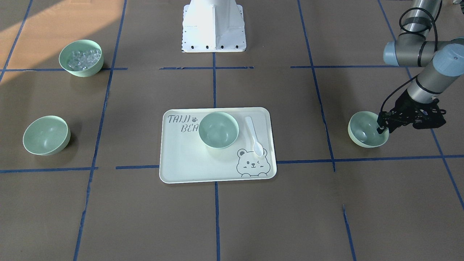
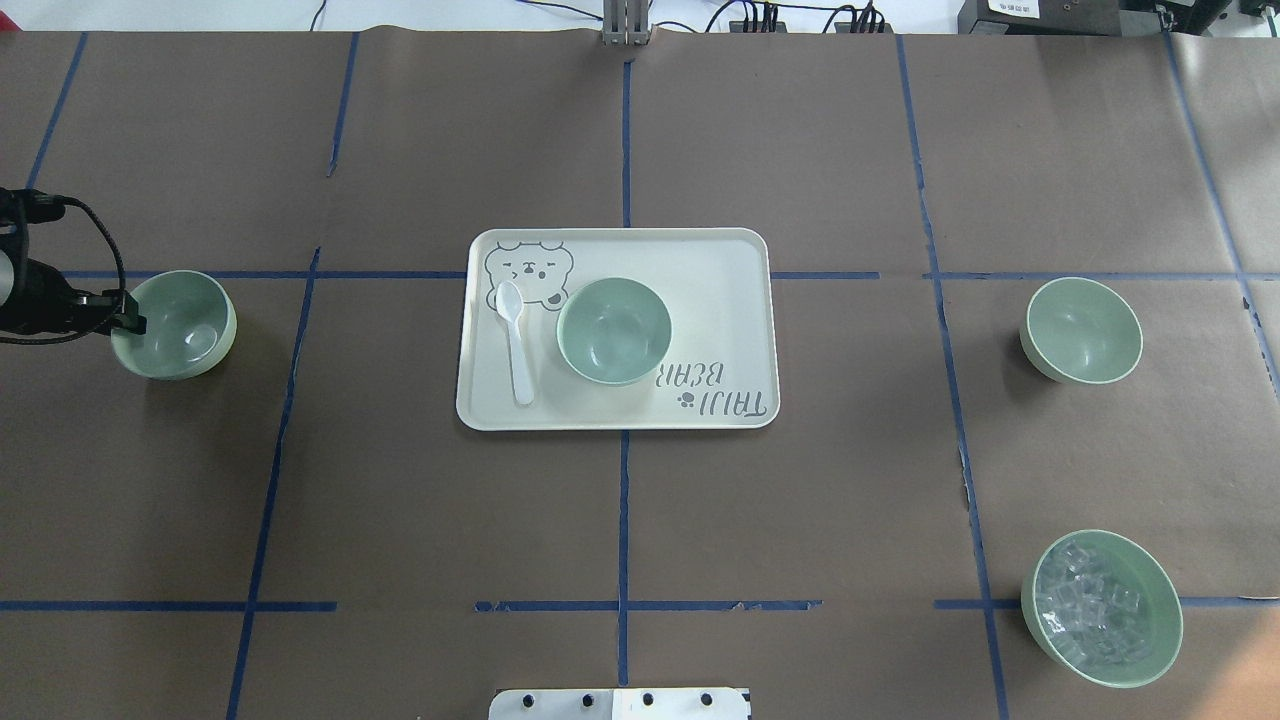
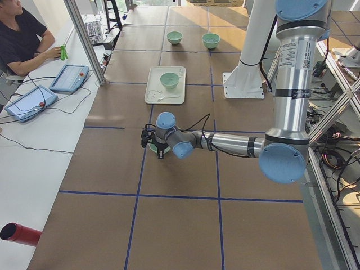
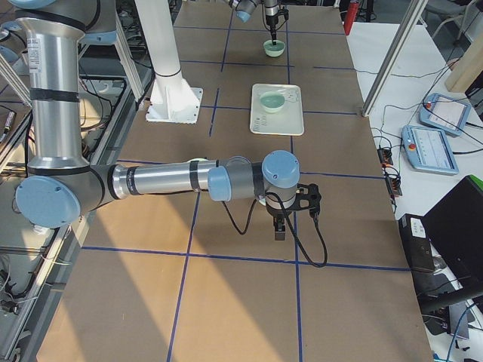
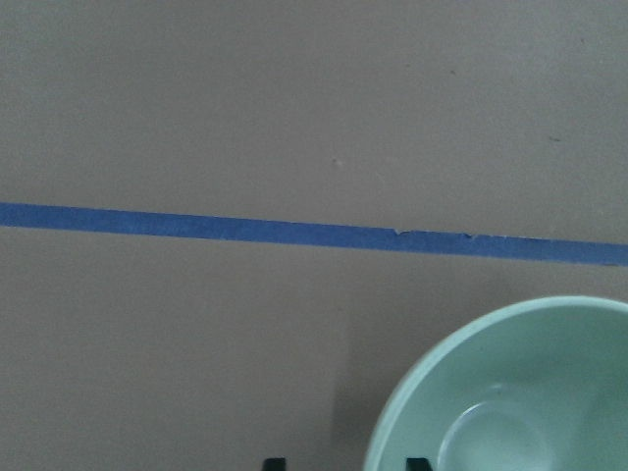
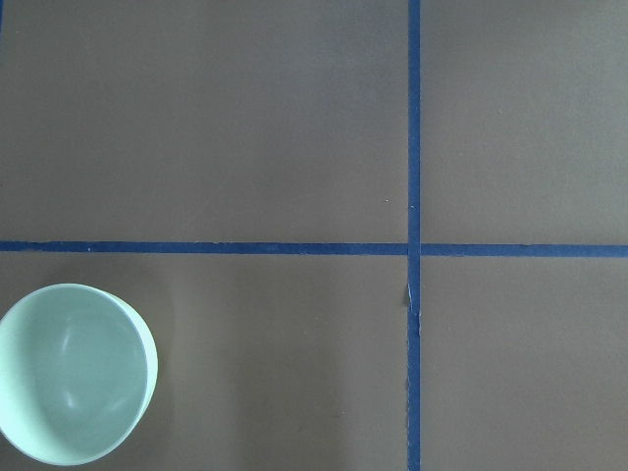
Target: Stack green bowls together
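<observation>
Starting with the biggest thing, what is in front of us? — Mia

A brown table [image 2: 400, 520] crossed by blue tape [image 2: 624, 520], with a pale bear-print tray [image 2: 720, 260] at its middle. The left arm [image 1: 427, 78] reaches low on the robot's left of the tray; the right arm [image 4: 166, 181] stretches out on the tray's other side. — Tom

And the green bowls? — Mia

Three plain ones, each alone. The centre bowl [image 2: 613, 330] sits on the tray. The left-hand bowl [image 2: 175, 325] stands on the table well to the robot's left of the tray, the right-hand bowl [image 2: 1082, 330] well to its right. An ice bowl [image 2: 1100, 608], full of clear cubes, is also right of the tray, nearer the robot's base. A white spoon [image 2: 517, 345] lies on the tray beside the centre bowl, not touching. — Tom

The grippers? — Mia

The left gripper [image 1: 380, 127] is at the left-hand bowl's rim, on the side away from the tray, fingers parted, one outside the wall, one inside. The right gripper [image 4: 278, 230] hangs over the table, fingers pointing down; I cannot tell whether it is parted or closed. — Tom
</observation>
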Controlling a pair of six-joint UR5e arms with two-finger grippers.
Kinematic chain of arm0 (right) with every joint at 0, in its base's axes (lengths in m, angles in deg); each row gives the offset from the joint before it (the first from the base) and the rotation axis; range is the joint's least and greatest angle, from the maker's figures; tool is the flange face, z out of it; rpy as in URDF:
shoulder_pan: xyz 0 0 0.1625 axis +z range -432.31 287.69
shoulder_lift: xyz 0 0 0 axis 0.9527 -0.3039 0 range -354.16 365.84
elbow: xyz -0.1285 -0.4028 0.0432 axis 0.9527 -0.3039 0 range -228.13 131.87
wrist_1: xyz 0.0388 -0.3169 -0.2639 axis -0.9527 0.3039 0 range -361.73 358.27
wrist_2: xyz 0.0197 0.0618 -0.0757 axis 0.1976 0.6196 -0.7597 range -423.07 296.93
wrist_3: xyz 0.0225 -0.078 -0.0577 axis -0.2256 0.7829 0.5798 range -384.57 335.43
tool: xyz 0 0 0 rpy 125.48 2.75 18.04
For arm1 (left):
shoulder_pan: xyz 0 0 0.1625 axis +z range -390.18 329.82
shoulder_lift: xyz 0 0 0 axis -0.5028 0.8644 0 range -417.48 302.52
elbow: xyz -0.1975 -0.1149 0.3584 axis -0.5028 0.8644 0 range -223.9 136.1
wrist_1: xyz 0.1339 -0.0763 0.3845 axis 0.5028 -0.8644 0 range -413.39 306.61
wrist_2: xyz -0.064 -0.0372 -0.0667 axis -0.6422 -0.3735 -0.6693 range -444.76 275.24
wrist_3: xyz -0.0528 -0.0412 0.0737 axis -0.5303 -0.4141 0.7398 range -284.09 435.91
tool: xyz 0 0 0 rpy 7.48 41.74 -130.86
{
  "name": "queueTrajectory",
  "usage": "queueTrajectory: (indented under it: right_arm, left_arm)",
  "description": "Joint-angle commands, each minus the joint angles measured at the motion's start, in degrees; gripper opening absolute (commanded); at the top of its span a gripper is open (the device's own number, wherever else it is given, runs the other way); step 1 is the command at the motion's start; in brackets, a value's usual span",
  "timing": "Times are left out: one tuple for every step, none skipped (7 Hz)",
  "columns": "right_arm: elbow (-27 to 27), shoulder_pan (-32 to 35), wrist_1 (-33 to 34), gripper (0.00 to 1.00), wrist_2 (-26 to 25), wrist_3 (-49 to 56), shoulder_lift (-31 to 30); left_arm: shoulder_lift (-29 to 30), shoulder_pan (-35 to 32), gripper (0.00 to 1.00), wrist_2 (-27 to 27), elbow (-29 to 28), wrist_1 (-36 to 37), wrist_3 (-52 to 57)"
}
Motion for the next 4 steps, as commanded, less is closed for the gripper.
queueTrajectory:
  right_arm:
    - [-0.04,-0.21,0.0,1.0,0.07,-0.1,0.15]
    - [-0.13,-0.56,-0.53,1.0,0.07,-1.14,0.32]
    - [-0.74,-3.08,-4.53,1.0,-0.11,-5.5,0.41]
    - [-1.79,-5.89,-10.49,1.0,-0.2,-12.77,0.67]
  left_arm:
    - [-0.04,-0.08,0.0,-0.8,1.64,0.09,-0.63]
    - [-0.12,-0.26,0.0,-5.15,3.4,1.22,-0.63]
    - [0.05,-2.96,0.0,-8.68,5.16,4.1,-0.63]
    - [2.49,-5.77,0.0,-8.88,8.13,10.31,-0.71]
